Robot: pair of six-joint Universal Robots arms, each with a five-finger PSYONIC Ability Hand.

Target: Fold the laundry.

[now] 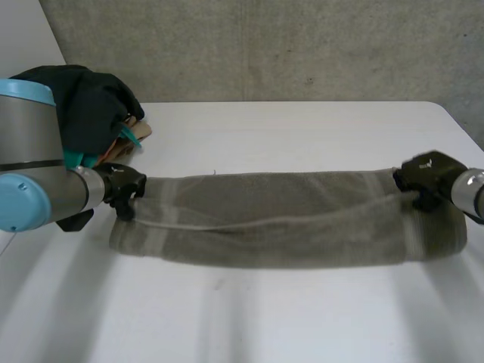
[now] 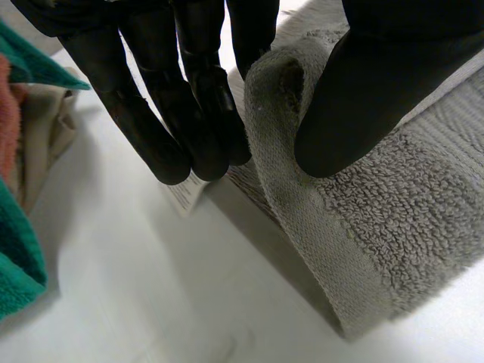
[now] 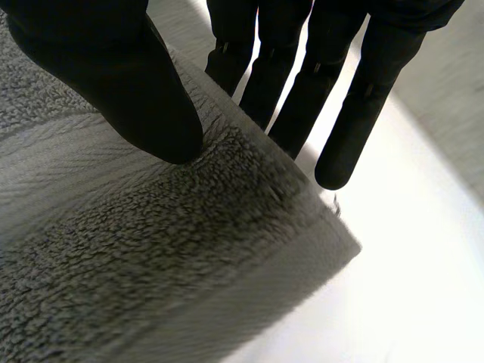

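Grey towel [image 1: 287,219], folded lengthwise, lies stretched across white table [image 1: 302,128], w/ left hand [image 1: 125,189] pinching one short end and right hand [image 1: 423,178] the other. Both pinches look shallow. Any uneven pull btwn arms could slip an end free and spoil the fold.

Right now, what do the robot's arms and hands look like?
The left arm is a thick grey cylinder with light-blue caps. The left hand and right hand are matte black, with slim, segmented, round-tipped fingers and a broader thumb.
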